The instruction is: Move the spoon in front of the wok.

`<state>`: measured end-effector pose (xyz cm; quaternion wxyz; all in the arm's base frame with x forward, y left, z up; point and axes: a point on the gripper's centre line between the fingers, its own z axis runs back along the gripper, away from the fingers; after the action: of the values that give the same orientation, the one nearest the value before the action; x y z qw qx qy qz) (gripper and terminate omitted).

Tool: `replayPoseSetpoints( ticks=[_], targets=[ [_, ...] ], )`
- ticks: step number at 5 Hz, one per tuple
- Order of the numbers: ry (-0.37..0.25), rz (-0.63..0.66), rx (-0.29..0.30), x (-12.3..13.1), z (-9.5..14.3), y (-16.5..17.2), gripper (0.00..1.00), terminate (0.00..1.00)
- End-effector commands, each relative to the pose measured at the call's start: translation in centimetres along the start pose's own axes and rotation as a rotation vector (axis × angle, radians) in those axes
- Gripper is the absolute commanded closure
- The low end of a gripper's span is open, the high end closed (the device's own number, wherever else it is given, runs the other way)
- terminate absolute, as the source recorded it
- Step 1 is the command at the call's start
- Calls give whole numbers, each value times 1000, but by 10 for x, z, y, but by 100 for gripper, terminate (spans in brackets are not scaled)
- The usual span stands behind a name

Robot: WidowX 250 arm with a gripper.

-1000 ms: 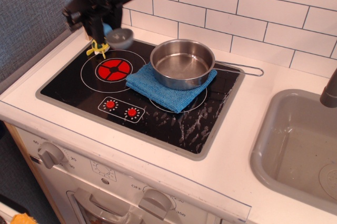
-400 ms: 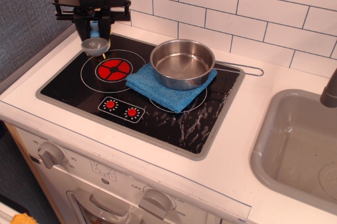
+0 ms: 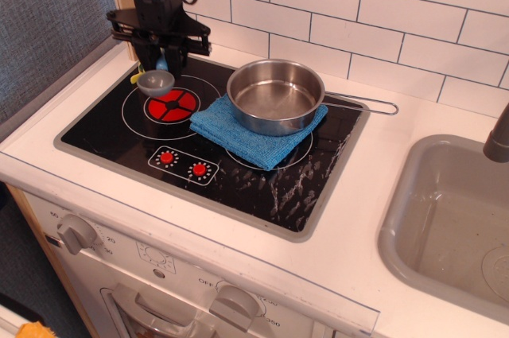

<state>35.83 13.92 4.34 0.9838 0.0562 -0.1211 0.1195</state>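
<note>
The spoon [image 3: 156, 81] has a round grey bowl and a short light-blue handle. My gripper [image 3: 161, 60] is shut on that handle and holds the spoon just above the red burner's [image 3: 171, 104] far-left edge, bowl hanging toward the front. The wok [image 3: 276, 96], a shiny steel pan with a wire loop handle [image 3: 362, 104] pointing right, sits on a blue cloth [image 3: 253, 137] to the right of the gripper. The wok is empty.
A bit of the yellow-green toy turtle [image 3: 137, 78] shows just left of the spoon bowl. Two small red knob marks [image 3: 183, 163] lie at the cooktop's front. A grey sink [image 3: 453, 227] is at the right, and a tiled wall [image 3: 358, 12] stands behind.
The gripper has turned, swinging the held spoon's bowl from the right round to the front. It has since shifted right and lowered it slightly, toward the red burner.
</note>
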Motion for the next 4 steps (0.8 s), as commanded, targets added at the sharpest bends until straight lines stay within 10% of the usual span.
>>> replayPoseSetpoints(
  ticks=[1,2,3,4],
  targets=[
    [-54,-26,-35,21,-17,-19,100,0],
    [-47,-49,-39,23,-26,-24,100,0],
    [-34,-52,-55,24,-25,-31,0,0],
    [-44,-38,-60,23,-18,-32,0,0]
  ],
)
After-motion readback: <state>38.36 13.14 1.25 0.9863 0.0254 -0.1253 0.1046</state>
